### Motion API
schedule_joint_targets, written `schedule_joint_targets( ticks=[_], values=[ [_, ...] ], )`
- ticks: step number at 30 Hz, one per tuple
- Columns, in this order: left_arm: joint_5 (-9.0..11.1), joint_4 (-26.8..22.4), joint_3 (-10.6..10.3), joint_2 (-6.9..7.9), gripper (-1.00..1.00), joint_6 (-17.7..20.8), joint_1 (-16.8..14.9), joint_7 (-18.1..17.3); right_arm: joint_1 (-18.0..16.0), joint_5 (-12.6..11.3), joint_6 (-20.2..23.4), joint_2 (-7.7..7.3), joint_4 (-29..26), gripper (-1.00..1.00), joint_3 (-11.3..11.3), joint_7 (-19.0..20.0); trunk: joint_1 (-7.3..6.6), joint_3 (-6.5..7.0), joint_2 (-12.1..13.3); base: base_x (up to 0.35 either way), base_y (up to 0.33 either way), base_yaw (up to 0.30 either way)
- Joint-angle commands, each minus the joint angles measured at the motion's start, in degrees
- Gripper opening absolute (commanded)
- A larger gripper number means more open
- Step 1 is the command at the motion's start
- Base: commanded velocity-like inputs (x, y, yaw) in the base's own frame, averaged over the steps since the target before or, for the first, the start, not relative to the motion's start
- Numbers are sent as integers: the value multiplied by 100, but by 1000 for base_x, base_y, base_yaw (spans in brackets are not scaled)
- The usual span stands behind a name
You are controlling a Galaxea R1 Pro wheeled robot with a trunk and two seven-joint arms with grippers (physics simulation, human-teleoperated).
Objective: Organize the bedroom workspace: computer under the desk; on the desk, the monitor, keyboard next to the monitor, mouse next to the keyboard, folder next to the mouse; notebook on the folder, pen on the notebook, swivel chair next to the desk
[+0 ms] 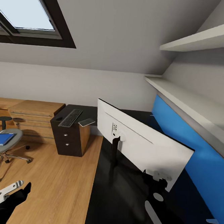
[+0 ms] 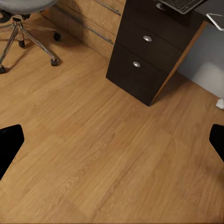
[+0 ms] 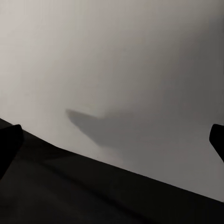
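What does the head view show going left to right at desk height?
Blue folder on the swivel chair → wooden drawer cabinet → keyboard on the desk → monitor → blue wall panel.

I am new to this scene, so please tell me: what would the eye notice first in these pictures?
First the monitor, standing on the black desk with its pale back toward the camera. Beyond it, the keyboard lies on the far end of the desk, above the drawers. At left, the blue folder rests on the swivel chair.
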Motion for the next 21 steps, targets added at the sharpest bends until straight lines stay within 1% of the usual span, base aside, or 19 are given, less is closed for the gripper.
schedule_joint_targets(
  ticks=[1, 3, 7, 10, 12, 13, 14, 15, 18, 19, 20, 21],
  values=[
    [62, -13, 3, 13, 100, 23, 0, 37, -8, -14, 40, -7, -10, 100, 23, -44, 4, -12, -13, 0, 0, 0],
    [63, -11, 20, 33, 100, 23, 0, 37, -8, -5, 42, -5, -1, 100, 30, -42, 4, -12, -13, 0, 0, 0],
    [64, -15, 30, 51, 100, 21, 0, 37, -9, 153, 46, 7, 110, 100, 18, -10, 4, -12, -13, 0, 0, 0],
    [64, -16, 31, 56, 100, 17, 0, 37, -40, 197, 35, 10, 403, 100, 8, 6, 4, -12, -13, 0, 0, 0],
    [64, -15, 35, 79, 100, 11, 0, 37, -241, 217, -26, 17, 891, 100, 2, 80, 4, -12, -13, 0, 0, 0],
    [64, -13, 36, 86, 100, 10, 0, 37, -305, 218, -58, 17, 996, 100, 2, 109, 4, -12, -13, 0, 0, 0],
    [64, -14, 39, 108, 100, 7, 0, 41, -598, 221, -209, 19, 1440, 100, -2, 256, 4, -12, -13, 0, 0, 0],
    [64, -9, 36, 109, 100, -10, 0, 45, -1069, 210, -362, 2, 2200, 100, -20, 566, 4, -12, -13, 0, 0, 0],
    [64, -8, 28, 100, 100, -29, 0, 40, -1450, 206, -635, -8, 2882, 100, -35, 793, 4, -12, -13, 0, 0, 0],
    [64, -8, 27, 100, 100, -29, 0, 39, -1513, 206, -689, -7, 2995, 100, -36, 820, 4, -12, -13, 0, 0, 0],
    [64, -7, 29, 103, 100, -33, 0, 38, -1743, 202, -853, -10, 3392, 100, -39, 887, 4, -12, -13, 0, 0, 0],
    [64, -7, 30, 104, 100, -35, 0, 38, -1843, 195, -899, -13, 3550, 100, -39, 909, 4, -12, -13, 0, 0, 0]
  ],
)
